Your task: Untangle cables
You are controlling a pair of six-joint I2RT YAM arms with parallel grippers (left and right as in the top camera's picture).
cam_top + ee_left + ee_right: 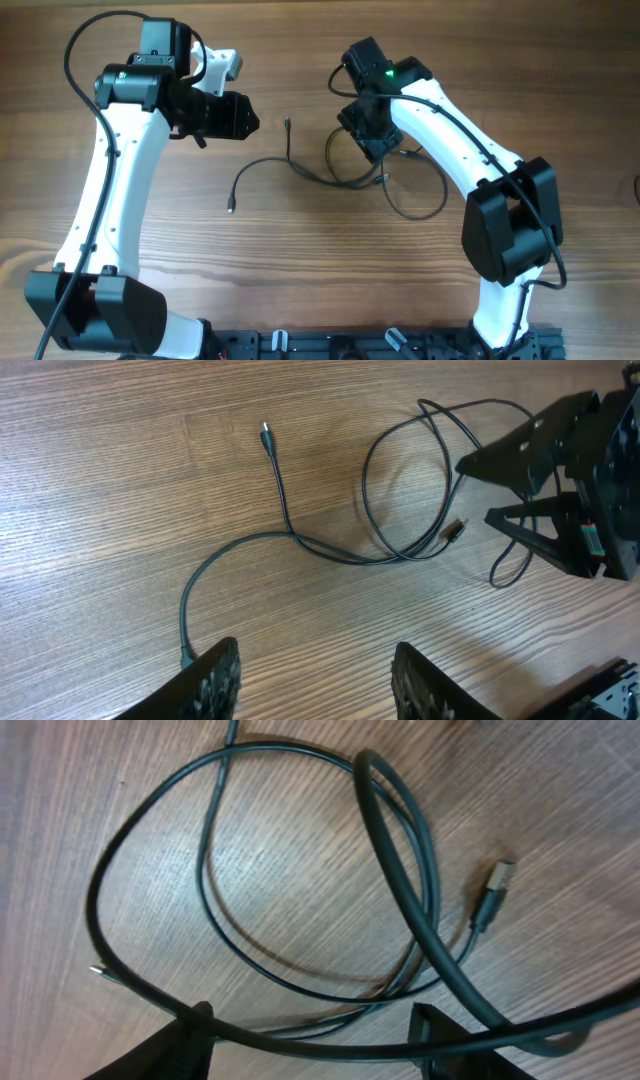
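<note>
Your left gripper (315, 672) hovers empty, jaws apart; your right gripper (312, 1040), jaws also apart, has a strand of the cables (410, 890) across its fingers.

surface: wood-grain table (300, 260) | light: even, soft shadows

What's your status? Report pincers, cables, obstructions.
Left pincer open, clear of cables. Right pincer open over the loops, one strand running across its fingers. Cables looped and crossed. That strand is in the way.
</note>
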